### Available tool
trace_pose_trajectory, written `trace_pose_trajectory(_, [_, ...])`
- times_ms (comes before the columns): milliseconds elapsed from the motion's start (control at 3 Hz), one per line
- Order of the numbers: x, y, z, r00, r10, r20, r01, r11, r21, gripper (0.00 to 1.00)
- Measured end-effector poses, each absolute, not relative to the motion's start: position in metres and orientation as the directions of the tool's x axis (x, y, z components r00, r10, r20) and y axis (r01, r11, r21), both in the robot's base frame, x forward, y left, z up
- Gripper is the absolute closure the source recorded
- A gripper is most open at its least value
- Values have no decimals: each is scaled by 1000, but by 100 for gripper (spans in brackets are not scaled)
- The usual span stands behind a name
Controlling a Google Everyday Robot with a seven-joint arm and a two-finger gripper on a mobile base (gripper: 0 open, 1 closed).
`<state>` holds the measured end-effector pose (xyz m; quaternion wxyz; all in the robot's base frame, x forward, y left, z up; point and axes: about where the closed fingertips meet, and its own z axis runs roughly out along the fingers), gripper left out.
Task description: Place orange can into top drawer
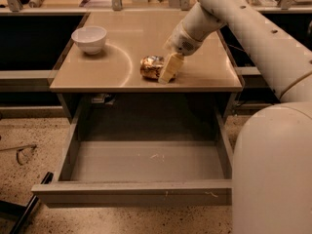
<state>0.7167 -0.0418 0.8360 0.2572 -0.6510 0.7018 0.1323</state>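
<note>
The orange can (151, 67), shiny golden-orange with brown and whitish patches, lies on its side on the beige counter top (122, 74) near the front edge. My gripper (165, 73) reaches down from the upper right, with one pale finger (170, 68) in front of the can's right end. The top drawer (141, 191) is pulled wide open below the counter, with a grey floor and scuffed whitish marks; nothing lies in it.
A white bowl (89, 38) stands at the counter's back left. My own white arm and body (273, 155) fill the right side. Dark openings flank the counter. A black strap and cable lie on the speckled floor (19, 155) at left.
</note>
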Motion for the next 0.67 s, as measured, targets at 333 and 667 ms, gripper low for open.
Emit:
trace_pose_trajectory(333, [717, -42, 836, -20, -846, -533, -982, 117, -149, 42])
trace_pose_trajectory(667, [717, -42, 836, -20, -846, -533, -982, 117, -149, 65])
